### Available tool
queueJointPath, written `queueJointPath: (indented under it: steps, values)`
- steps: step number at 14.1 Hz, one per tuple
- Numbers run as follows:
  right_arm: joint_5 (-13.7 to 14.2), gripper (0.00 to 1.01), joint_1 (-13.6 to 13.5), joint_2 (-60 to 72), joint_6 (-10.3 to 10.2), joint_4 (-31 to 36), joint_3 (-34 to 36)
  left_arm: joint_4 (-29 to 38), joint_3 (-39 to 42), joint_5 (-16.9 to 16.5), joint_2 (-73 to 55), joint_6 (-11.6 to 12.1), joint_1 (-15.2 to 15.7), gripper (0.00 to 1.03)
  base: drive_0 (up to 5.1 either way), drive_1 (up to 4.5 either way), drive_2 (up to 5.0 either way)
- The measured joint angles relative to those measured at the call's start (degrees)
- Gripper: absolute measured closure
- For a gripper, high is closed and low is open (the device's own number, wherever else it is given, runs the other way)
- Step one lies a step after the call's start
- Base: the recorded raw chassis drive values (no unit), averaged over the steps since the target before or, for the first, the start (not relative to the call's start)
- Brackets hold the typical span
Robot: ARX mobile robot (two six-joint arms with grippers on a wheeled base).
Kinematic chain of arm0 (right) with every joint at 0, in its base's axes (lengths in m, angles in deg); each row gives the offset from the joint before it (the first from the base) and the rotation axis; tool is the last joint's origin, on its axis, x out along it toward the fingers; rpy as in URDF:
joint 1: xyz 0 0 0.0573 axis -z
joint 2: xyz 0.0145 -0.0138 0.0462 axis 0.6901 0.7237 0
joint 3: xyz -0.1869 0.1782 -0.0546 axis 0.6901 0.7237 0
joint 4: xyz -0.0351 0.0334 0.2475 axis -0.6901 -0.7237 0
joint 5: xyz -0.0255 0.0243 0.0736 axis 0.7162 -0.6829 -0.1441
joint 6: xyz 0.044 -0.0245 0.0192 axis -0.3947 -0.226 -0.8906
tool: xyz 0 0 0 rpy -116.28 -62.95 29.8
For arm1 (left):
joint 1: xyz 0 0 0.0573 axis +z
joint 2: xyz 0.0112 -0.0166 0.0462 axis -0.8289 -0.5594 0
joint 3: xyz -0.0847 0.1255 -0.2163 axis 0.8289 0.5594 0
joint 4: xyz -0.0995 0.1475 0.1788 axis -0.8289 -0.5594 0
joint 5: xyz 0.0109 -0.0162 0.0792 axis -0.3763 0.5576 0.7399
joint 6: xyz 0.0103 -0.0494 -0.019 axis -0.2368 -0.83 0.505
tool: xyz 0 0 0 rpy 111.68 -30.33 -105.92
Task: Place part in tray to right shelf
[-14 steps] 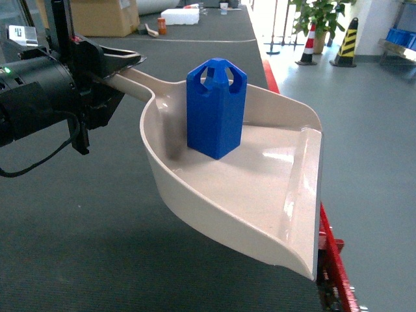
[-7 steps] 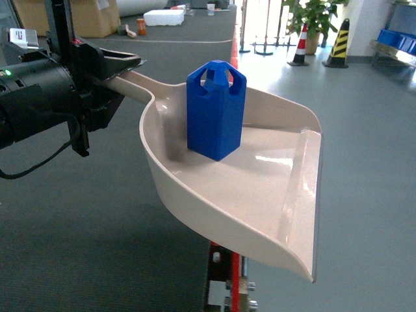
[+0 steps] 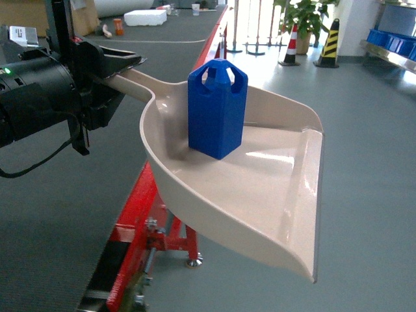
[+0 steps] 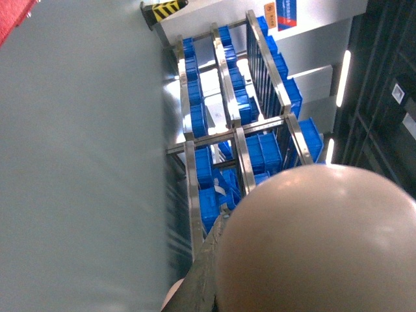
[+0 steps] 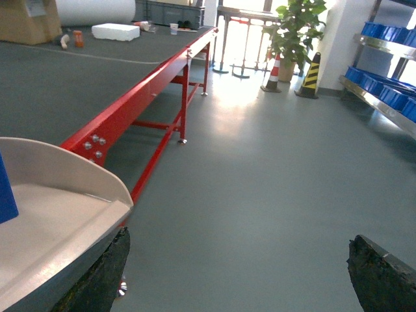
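No readable text anywhere; only a blurred orange-and-blue sign [image 4: 286, 13] above the shelf [image 4: 237, 140], lettering too small to make out.

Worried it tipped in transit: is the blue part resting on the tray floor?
Touching. The head view shows the part standing upright, its base flat on the tray floor.

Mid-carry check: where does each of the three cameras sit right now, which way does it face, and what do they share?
Head: on the robot, slanting down at the tray carrying the blue part; left gripper on the handle.
Left wrist: under the tray, facing the steel shelf of blue crates.
Right wrist: beside the tray, facing the red table; fingertips apart, empty.
Shared: the tray.
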Motion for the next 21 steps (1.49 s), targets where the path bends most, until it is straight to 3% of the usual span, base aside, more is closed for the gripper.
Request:
queueJointPath:
  steps: [21]
  values:
    - [0.0, 0.03, 0.0, -0.1, 0.0, -0.1, 0.0, 0.2, 0.0, 0.0, 0.0, -0.1, 0.0, 0.89, 5.0, -2.45, -2.4]
